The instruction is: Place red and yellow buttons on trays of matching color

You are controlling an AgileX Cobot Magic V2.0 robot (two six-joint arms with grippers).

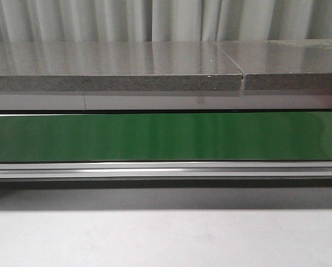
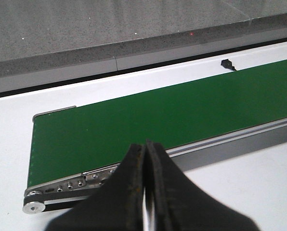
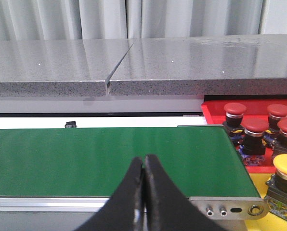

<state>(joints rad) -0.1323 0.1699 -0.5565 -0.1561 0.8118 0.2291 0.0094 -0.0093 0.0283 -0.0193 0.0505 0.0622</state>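
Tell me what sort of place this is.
Probably a factory-style sorting cell mocked up in a lab: a green conveyor belt beside a grey stone-look bench, with red buttons on a red tray at the belt's end, curtains behind.

Industrial test cell or automation lab. Evidence: green conveyor belt (image 1: pixel 166 136) in aluminium side rail (image 1: pixel 166 169), mounted on white tabletop (image 1: pixel 166 239). Grey speckled stone-look slabs (image 1: pixel 116 69) along far edge. Pleated grey curtain (image 1: pixel 99 19) as backdrop. Industrial push buttons (image 3: pixel 255 130) in red tray (image 3: pixel 213 111) at belt end.
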